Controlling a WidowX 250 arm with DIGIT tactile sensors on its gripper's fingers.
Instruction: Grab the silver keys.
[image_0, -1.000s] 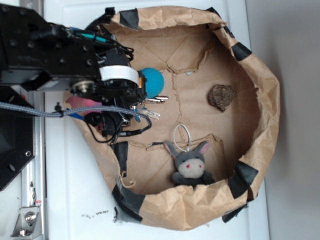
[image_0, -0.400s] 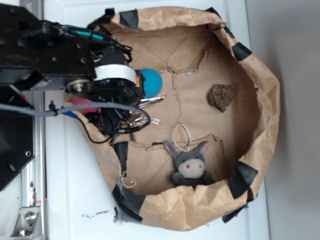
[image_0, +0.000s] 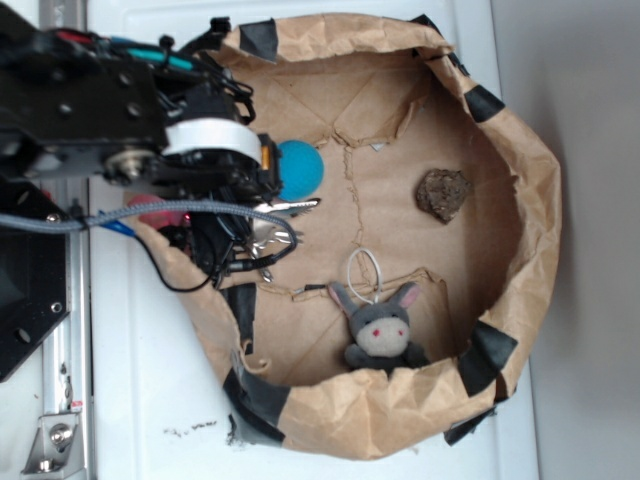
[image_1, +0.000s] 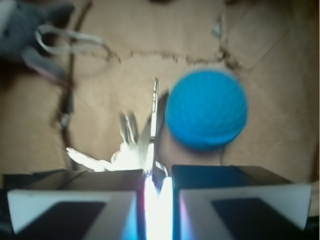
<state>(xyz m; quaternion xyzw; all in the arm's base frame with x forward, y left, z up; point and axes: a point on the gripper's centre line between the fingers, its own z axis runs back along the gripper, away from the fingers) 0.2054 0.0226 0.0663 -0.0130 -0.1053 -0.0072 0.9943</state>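
Here the silver keys (image_1: 131, 150) fan out from between the gripper (image_1: 159, 185), whose jaws are pinched together on the bunch. Just beside them lies the blue ball (image_1: 206, 109). The arm (image_0: 95, 110) reaches in over the left rim of the paper bag (image_0: 520, 160), wrist turned down toward its floor.

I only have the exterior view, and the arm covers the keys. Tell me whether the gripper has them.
Observer: On the wrist view the gripper has its jaws almost together, with part of the silver keys pinched in the narrow gap.
Operator: Report how much of the bunch is inside.
Observer: Only a small part is. Most of the keys fan out ahead of the fingertips, outside the jaws.
Operator: Say where the ball sits against them.
Observer: The blue ball lies just ahead of one finger, with one key blade running along its edge. The picture is too blurred to tell whether they touch.
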